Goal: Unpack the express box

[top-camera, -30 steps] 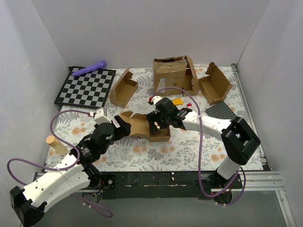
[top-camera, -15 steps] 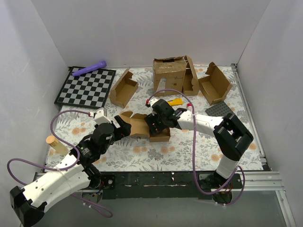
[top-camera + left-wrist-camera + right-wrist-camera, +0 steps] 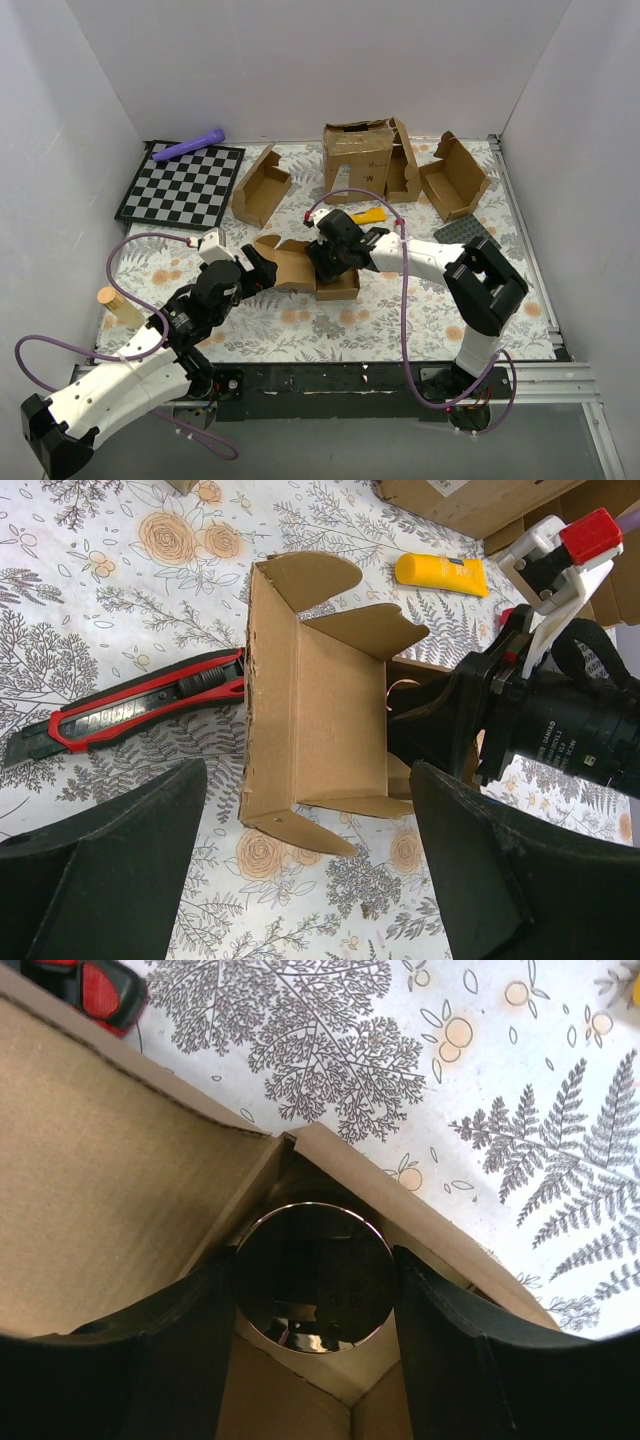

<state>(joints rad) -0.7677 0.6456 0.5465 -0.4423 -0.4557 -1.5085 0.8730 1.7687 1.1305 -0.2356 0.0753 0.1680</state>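
Observation:
The express box [image 3: 296,268] lies open mid-table, its flap lid [image 3: 335,715] thrown back toward my left arm. My right gripper [image 3: 331,262] reaches down into the box. In the right wrist view its fingers [image 3: 180,1350] press against both sides of a round, shiny black disc [image 3: 314,1290] standing in a corner of the box [image 3: 100,1190]; the gripper [image 3: 314,1278] is shut on it. My left gripper [image 3: 305,780] hovers open just short of the lid, holding nothing, and sits left of the box [image 3: 262,270].
A red utility knife [image 3: 130,705] lies left of the box. A yellow tube [image 3: 371,214] is behind it. Further back stand a large carton [image 3: 358,155], two open mailer boxes [image 3: 262,187] [image 3: 455,178], a chessboard [image 3: 182,184] and a purple stick [image 3: 190,147].
My right gripper has moved left and down into the box, and its jaws have narrowed onto the black disc. The left arm has stayed put.

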